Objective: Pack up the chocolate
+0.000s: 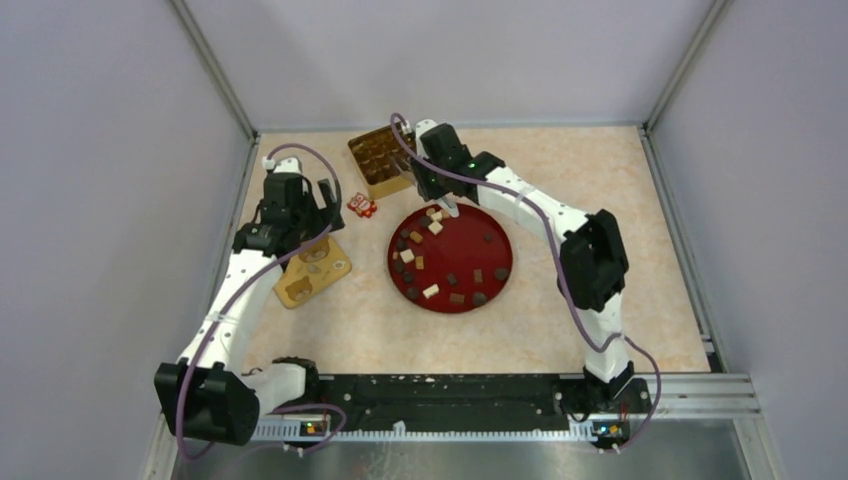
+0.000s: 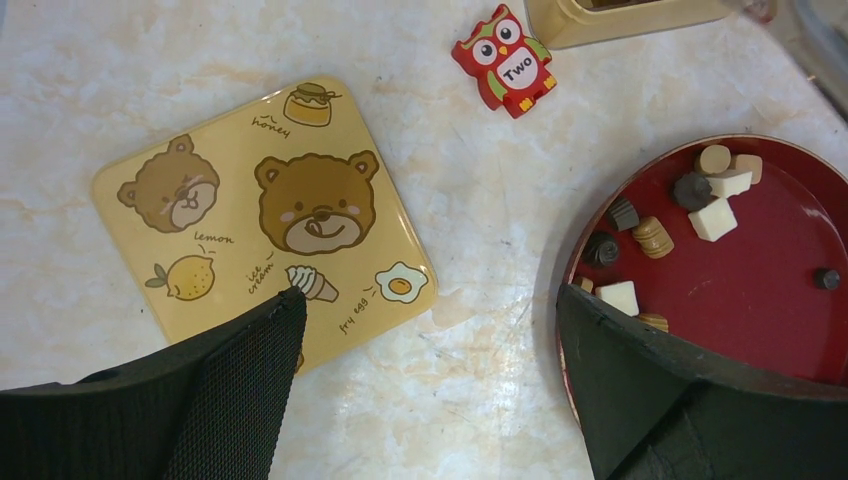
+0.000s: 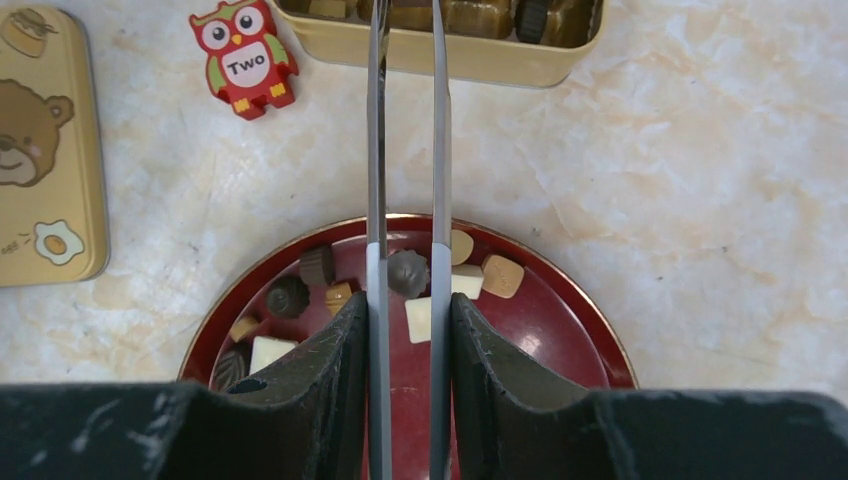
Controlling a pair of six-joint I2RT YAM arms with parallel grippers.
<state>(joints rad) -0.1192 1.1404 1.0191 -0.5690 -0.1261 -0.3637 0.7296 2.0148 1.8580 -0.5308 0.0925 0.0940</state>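
Lying loose on a red plate (image 1: 465, 252) at the middle of the table (image 1: 380, 330), the chocolate (image 2: 712, 218) is a scatter of dark rounded lumps and tan or cream cubes. It is thickest along the plate's left side and its far rim. More pieces sit in the compartments of a gold tin (image 3: 450, 60), which stands just beyond the plate toward the far edge, left of centre.

The right gripper (image 1: 426, 188) hangs over the far rim of the plate. Its two thin metal blades (image 3: 376, 150) run parallel with a narrow gap between them. In the right wrist view a dark lump (image 3: 407, 272) shows in that gap. The blade tips run out of the picture, so I cannot tell whether they clasp anything.

A red owl piece (image 2: 505, 62) marked "Two" lies between the tin and a bear-printed lid (image 2: 260, 215). The lid lies flat toward the left edge, apart from the plate. The left gripper (image 2: 428, 300) hangs above the lid's right side with its fingers spread wide and nothing between them.
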